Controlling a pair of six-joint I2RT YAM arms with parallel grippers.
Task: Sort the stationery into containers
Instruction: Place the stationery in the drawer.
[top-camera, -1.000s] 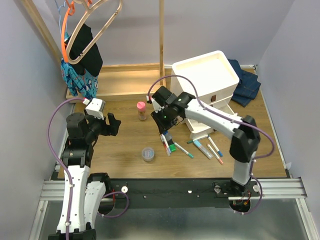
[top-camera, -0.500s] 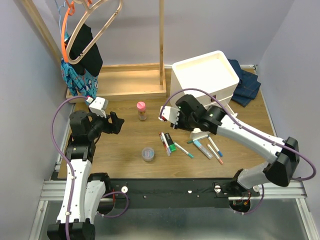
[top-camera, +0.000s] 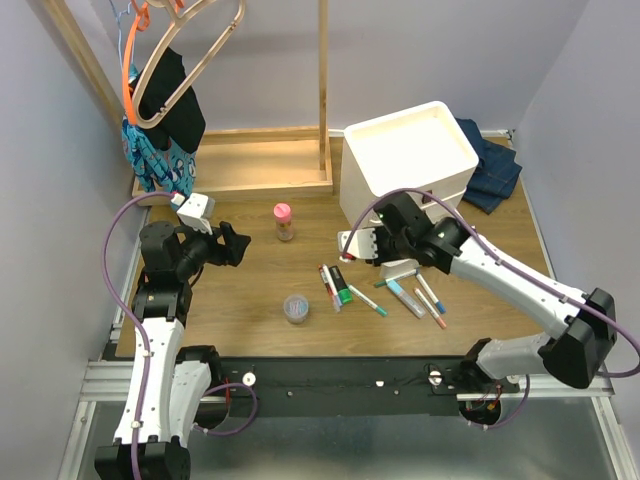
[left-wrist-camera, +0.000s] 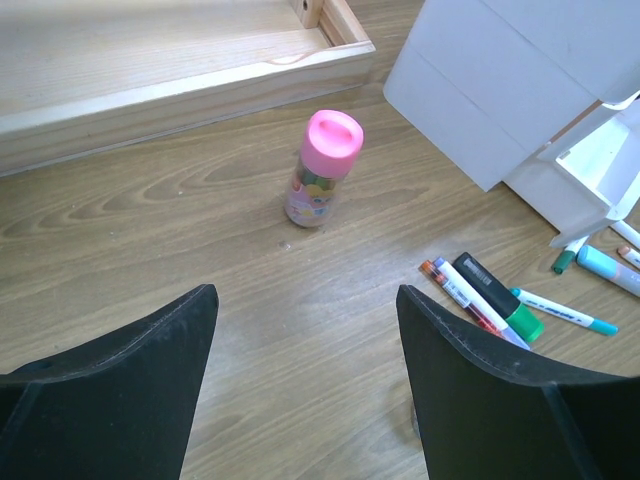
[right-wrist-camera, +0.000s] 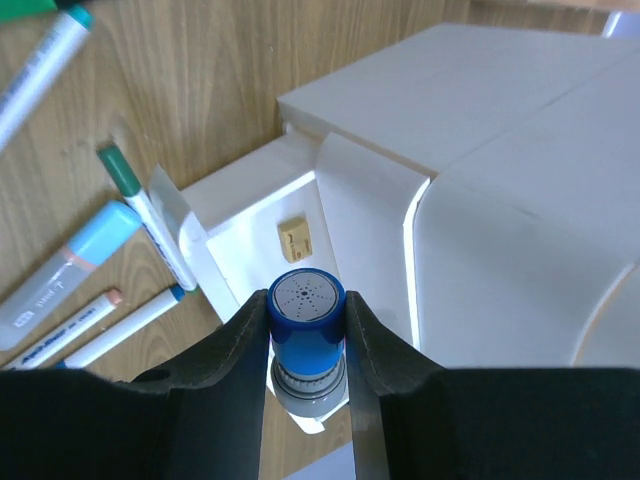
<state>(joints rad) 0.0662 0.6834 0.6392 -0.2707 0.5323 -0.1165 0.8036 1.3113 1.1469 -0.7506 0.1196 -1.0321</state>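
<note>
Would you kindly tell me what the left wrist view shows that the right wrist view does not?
Only left wrist: the upright pink-capped bottle, the wooden rack base, the thick black-and-green marker, and the open left tool. Only right wrist: the right tool shut on a blue-topped cylinder, over the open drawer. Both: the white drawer unit, the pale blue tube and slim markers on the table.

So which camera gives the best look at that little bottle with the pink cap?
The left wrist view: the pink-capped bottle stands upright there, close and unobstructed, with its patterned label visible. The top external view shows it small, from above. The right wrist view does not show it.
</note>
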